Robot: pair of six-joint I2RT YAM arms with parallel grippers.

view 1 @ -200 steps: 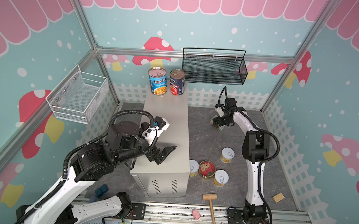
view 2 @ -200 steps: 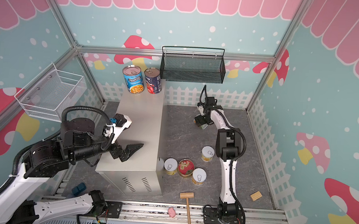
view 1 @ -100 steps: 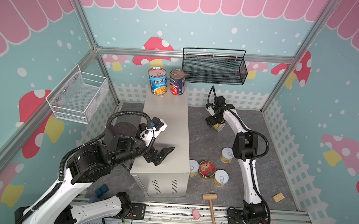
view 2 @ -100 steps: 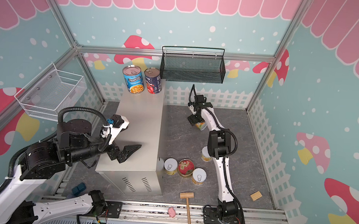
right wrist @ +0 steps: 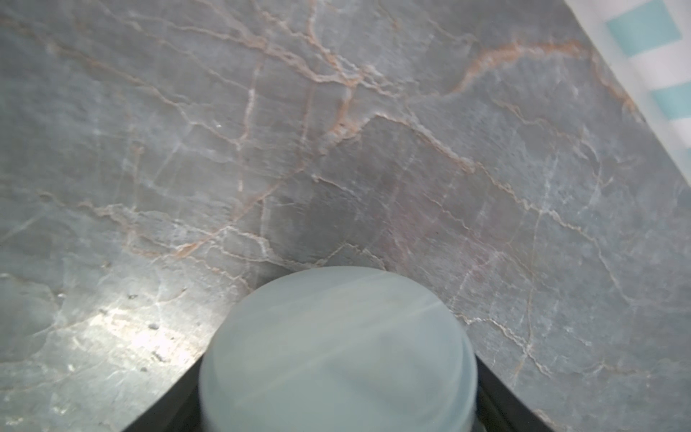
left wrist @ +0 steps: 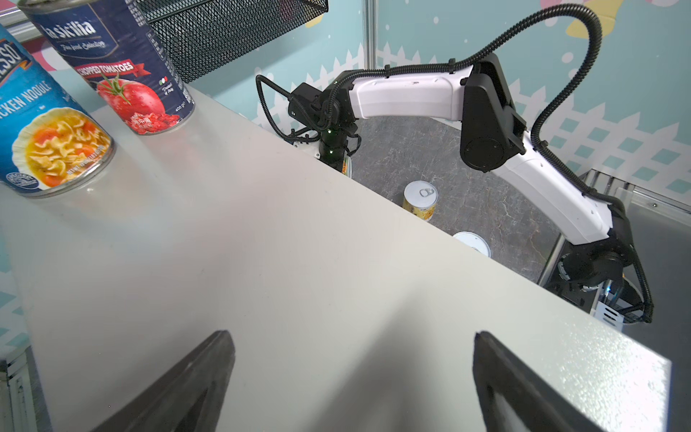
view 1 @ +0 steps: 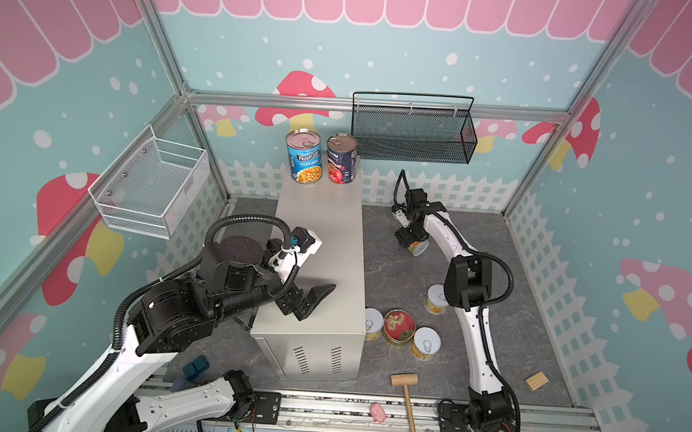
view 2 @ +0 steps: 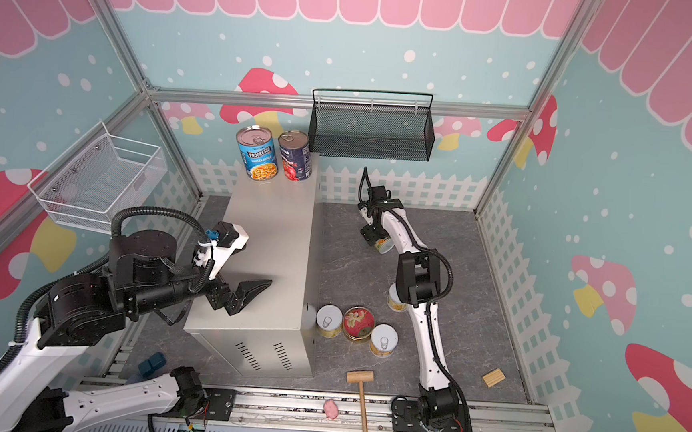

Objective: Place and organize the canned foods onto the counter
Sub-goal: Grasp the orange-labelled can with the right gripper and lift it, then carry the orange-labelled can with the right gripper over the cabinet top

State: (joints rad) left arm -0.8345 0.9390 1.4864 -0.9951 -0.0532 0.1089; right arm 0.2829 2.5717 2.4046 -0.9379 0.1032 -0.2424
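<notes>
The left gripper hovers level over the surface's near end, fingers spread and empty. Right of the surface's far half, the right gripper points down, fingers grasping a short yellow can.

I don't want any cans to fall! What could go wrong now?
The right jaws sit around a short yellow can; if they pinch weakly, it could slip. The open left jaws hover over the counter, maybe blocking it. The Progresso can and navy can at its far end could get bumped.
</notes>
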